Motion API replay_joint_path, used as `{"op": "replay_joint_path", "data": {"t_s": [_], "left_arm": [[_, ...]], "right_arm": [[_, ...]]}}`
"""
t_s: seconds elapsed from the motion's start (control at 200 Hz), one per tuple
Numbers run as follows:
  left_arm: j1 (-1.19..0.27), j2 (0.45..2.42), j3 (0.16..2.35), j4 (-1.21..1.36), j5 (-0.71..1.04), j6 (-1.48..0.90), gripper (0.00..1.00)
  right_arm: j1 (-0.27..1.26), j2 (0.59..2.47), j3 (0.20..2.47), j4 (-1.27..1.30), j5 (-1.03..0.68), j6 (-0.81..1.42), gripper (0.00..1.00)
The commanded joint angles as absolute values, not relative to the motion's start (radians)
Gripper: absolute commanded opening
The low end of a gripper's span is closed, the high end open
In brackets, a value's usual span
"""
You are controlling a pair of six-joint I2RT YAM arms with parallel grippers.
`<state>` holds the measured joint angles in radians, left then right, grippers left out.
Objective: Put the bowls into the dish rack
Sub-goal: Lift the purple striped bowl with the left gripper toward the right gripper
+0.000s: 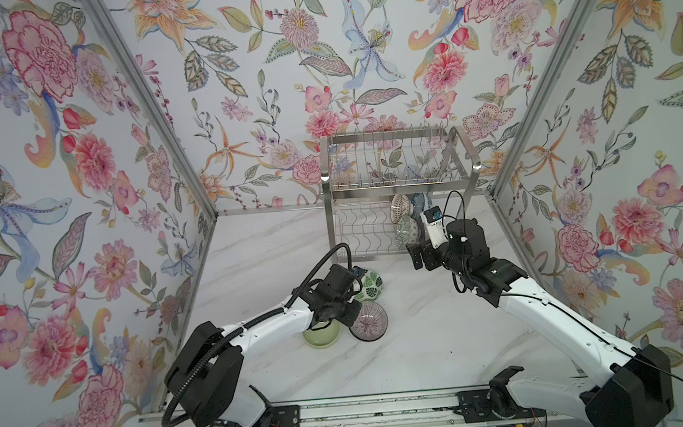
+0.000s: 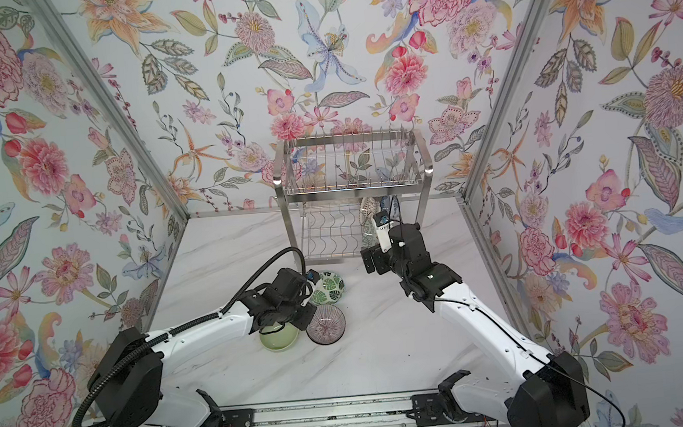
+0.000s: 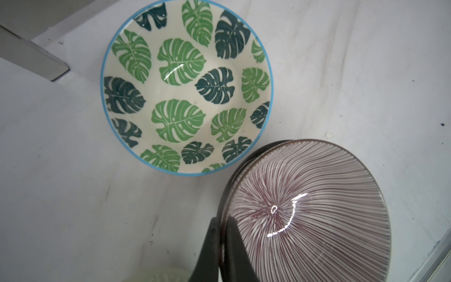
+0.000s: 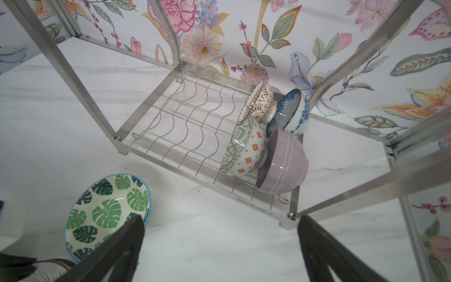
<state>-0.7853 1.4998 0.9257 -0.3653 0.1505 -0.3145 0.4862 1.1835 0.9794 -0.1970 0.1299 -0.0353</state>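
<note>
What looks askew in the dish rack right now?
On the lower shelf of the dish rack, the bowls are bunched at one end, tipped sideways and leaning together; the lilac bowl sits by the shelf's edge bar.

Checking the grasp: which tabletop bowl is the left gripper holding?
The purple-lined bowl, rim pinched by the left gripper; the green leaf bowl and pale green bowl sit free.

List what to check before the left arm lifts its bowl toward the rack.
1. Grip: left gripper fingers shut on the rim of the purple-lined bowl: ok.
2. Held bowl clear of the green leaf bowl: cannot tell, their rims overlap in view.
3. The right gripper open and empty: ok.
4. The dish rack has bare lower-shelf wire beside the grey-green bowl: ok.
5. Approach to that shelf free: likely not ok, the right gripper hangs in front of it.
</note>
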Motion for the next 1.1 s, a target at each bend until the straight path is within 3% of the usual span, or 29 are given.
{"op": "replay_joint_path", "data": {"t_s": [0.0, 1.091], "left_arm": [[-0.794, 1.507, 0.959, -0.402, 0.122, -0.306, 0.00], [-0.784, 1.283, 1.050, -0.381, -0.002, -0.322, 0.00]], "right_arm": [[0.478, 1.168, 0.961, -0.181, 0.115, -0.017, 0.99], [0.466, 1.124, 0.945, -0.177, 0.056, 0.010, 0.99]]}}
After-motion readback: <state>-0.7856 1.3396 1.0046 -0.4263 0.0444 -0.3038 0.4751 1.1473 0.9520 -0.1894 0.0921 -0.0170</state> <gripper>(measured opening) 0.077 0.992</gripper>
